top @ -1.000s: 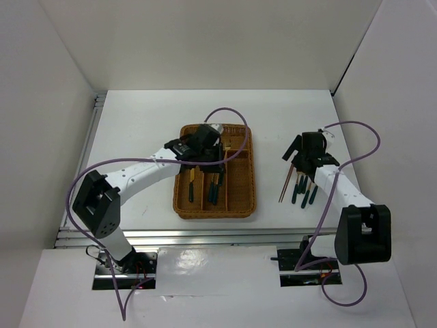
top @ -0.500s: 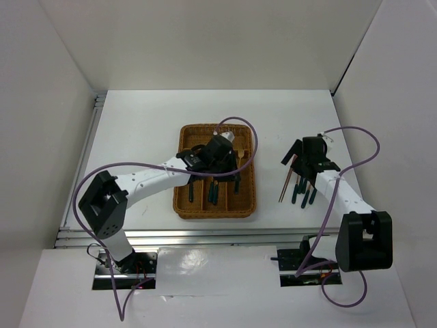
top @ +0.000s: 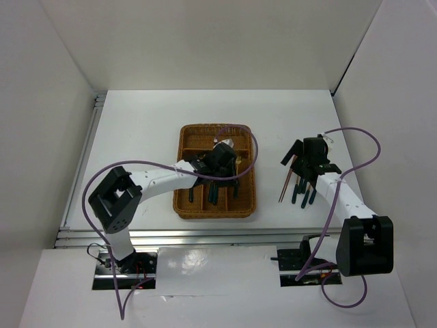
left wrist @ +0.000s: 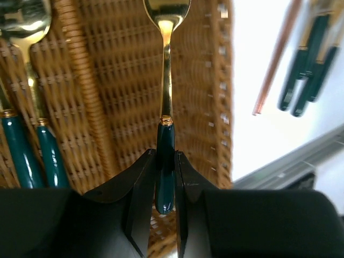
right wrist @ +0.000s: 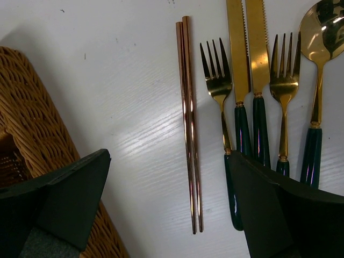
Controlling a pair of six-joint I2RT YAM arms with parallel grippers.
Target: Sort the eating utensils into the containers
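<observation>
My left gripper point(top: 222, 161) point(left wrist: 165, 177) is shut on the dark green handle of a gold-headed spoon point(left wrist: 165, 102). The spoon hangs above the rightmost long section of the brown wicker tray point(top: 182, 207) point(left wrist: 224, 107), its bowl pointing away. Two more green-handled utensils point(left wrist: 24, 153) lie in the section to the left. My right gripper point(top: 308, 157) point(right wrist: 169, 177) stands open above the table right of the tray. Between its fingers lie the chopsticks point(right wrist: 189, 123) point(top: 284, 183). Beside them are two forks point(right wrist: 217, 80), two knives point(right wrist: 247, 54) and a spoon point(right wrist: 320, 32).
A woven divider point(left wrist: 86, 97) separates the tray's sections. The tray's corner point(right wrist: 32, 107) sits close to my right gripper's left finger. Purple cables point(top: 355, 154) loop over both arms. A metal rail point(top: 205, 236) runs along the near table edge; white walls enclose three sides.
My left gripper has carried the spoon from the tray's far end rightward and nearer, over the right long section. The right gripper has barely moved.
</observation>
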